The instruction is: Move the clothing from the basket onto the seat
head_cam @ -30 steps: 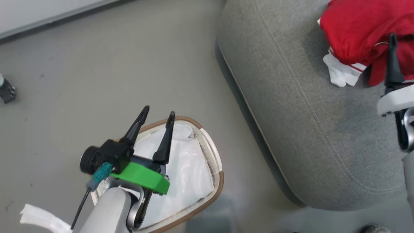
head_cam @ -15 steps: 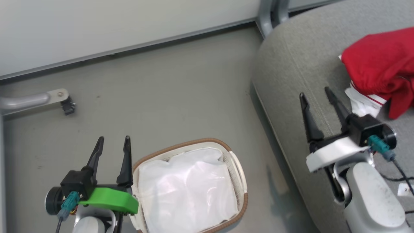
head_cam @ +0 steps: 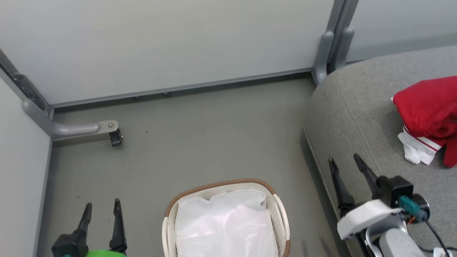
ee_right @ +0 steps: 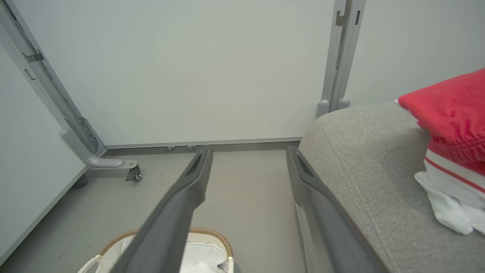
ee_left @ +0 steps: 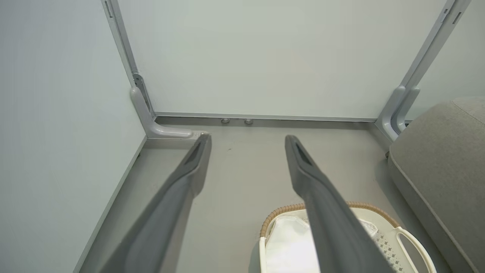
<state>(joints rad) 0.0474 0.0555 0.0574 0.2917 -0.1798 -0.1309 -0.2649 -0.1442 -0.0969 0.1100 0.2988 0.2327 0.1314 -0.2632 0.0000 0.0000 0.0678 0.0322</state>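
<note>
Two grippers stood empty, fingers parted: the left gripper (head_cam: 102, 202) at the lower left of the head view, the right gripper (head_cam: 343, 158) at the lower right, over the edge of the seat (head_cam: 357, 117). Between them, at bottom centre, the basket (head_cam: 221, 182) held its white lining (head_cam: 225, 225), with no red visible in it. The clothing (head_cam: 426, 107) lay bunched on the seat at the right edge, up and right of the right gripper. That arm was plainly nearer; the left was well apart.

We see soft, even, bright light, faint shadows on the floor (head_cam: 314, 246) at five o'clock, and a sheen on the lining (head_cam: 225, 225) of the basket (head_cam: 214, 185).
</note>
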